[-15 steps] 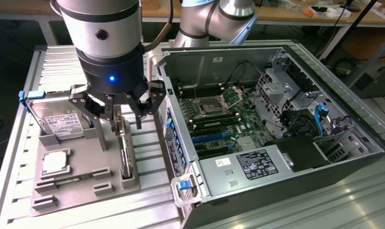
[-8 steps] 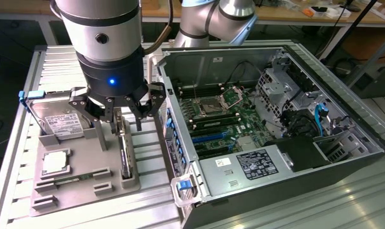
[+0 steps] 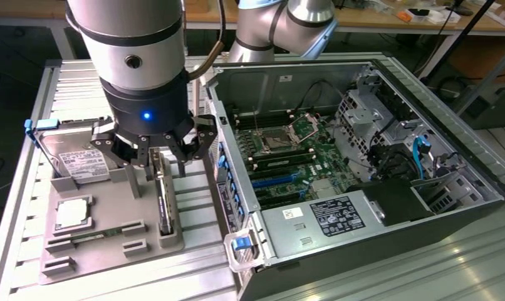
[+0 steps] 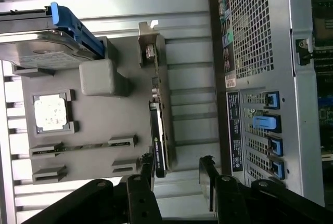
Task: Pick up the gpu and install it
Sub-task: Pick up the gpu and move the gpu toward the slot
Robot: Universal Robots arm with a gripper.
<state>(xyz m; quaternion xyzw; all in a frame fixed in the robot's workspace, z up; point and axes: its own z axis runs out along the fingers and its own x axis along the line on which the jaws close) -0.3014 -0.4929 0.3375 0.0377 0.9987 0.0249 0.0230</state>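
Note:
The gpu [image 3: 163, 204] stands on its edge in a slot of the grey holder plate [image 3: 110, 254], a thin dark card with a silver bracket at one end. My gripper [image 3: 158, 166] hangs right above the card's far end, open, with one finger on each side of it. In the wrist view the gpu [image 4: 158, 130] runs away from the gripper [image 4: 178, 178]. One finger [image 4: 147, 174] is close beside the card's near end, and the other finger [image 4: 208, 182] stands well apart from it. The card is not clamped.
The open computer case [image 3: 361, 175] lies at the exterior view's right, motherboard [image 3: 294, 157] exposed; its perforated rear wall [image 4: 260, 52] is close beside the gripper. On the holder plate sit a hard drive in a blue frame [image 3: 69, 160], a square processor chip [image 3: 72, 213] and a memory stick [image 3: 89, 238].

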